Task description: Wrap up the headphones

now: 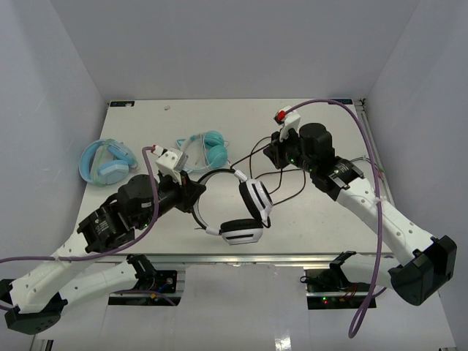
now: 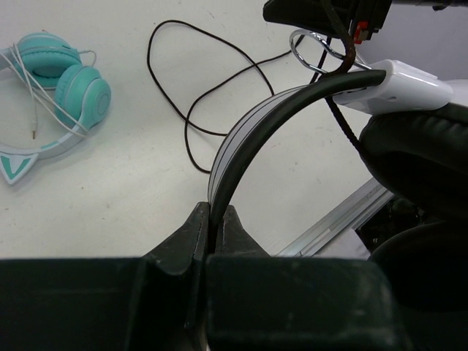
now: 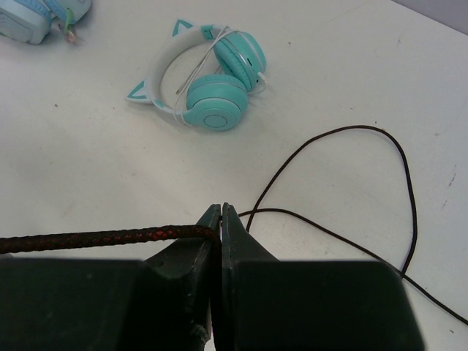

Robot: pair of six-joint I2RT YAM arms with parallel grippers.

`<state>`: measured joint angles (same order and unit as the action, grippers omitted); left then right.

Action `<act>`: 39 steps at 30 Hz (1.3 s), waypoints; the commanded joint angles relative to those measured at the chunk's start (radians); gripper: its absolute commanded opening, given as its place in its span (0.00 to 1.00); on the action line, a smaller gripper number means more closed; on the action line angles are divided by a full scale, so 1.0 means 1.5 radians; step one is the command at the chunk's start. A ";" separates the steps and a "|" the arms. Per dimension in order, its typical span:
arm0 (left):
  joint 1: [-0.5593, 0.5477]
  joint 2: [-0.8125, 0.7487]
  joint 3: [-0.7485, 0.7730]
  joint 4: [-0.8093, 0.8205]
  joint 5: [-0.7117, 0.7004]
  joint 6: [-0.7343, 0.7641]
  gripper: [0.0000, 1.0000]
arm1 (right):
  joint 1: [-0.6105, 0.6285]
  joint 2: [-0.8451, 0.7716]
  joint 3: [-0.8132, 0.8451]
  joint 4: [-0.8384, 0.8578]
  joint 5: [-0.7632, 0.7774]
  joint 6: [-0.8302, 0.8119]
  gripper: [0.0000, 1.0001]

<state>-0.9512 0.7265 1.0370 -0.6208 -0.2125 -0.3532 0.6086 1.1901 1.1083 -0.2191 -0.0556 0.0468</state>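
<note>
While the left jaws are pressed together on the thin black headband [image 2: 245, 139] of the black-and-white headphones [image 1: 247, 212], the right jaws are shut on the headphones' cable [image 3: 95, 238], pinching its braided stretch a little way out from the earcup. The headphones sit at the near middle of the counter [image 1: 146, 124], between the two arms, with the white earcups [image 1: 243, 232] close to the front edge. Whether the cups rest on the surface or hang just above it I cannot tell.

Most of the cable lies in loose loops on the counter beyond the right jaws. As I judge it, that slack is the main hazard: winding could draw a loop into a knot or catch it on the right arm's own body. The loops also reach toward the teal cat-ear headphones [image 1: 208, 148], so a hard pull might drag those along. The hold on the headband is narrow and sits on a curved, smooth band, so a sideways tug through the cable could twist the band in the pinch or slip it free. The earcups could then swing past the front edge. Too much tension could also strain the cable where it enters the cup.
</note>
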 commanded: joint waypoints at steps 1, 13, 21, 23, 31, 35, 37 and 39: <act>-0.006 -0.087 0.051 0.103 0.023 -0.036 0.00 | -0.053 0.030 -0.028 -0.013 0.133 0.007 0.08; -0.006 -0.040 0.080 0.054 0.088 -0.018 0.00 | -0.056 0.045 -0.030 0.020 0.057 -0.009 0.08; -0.006 0.035 0.051 0.003 0.158 0.028 0.00 | -0.056 0.022 0.051 0.026 0.081 -0.023 0.08; -0.007 0.057 0.051 -0.009 0.183 0.040 0.00 | -0.057 0.022 0.073 0.030 0.090 -0.028 0.08; -0.007 0.108 0.040 -0.024 0.246 0.068 0.00 | -0.056 0.102 0.177 0.011 0.070 -0.028 0.08; -0.006 0.065 0.024 0.033 0.316 0.068 0.00 | -0.056 0.136 0.175 -0.004 0.072 -0.028 0.08; -0.006 0.048 0.025 0.064 0.349 0.064 0.00 | -0.056 0.134 0.151 0.000 0.069 -0.028 0.08; -0.006 0.029 0.036 0.096 0.407 0.051 0.00 | -0.057 0.128 0.125 0.002 0.067 -0.028 0.08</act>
<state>-0.9425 0.8687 1.0593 -0.5913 0.0976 -0.2576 0.5478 1.3994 1.3281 -0.2613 -0.0255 0.0151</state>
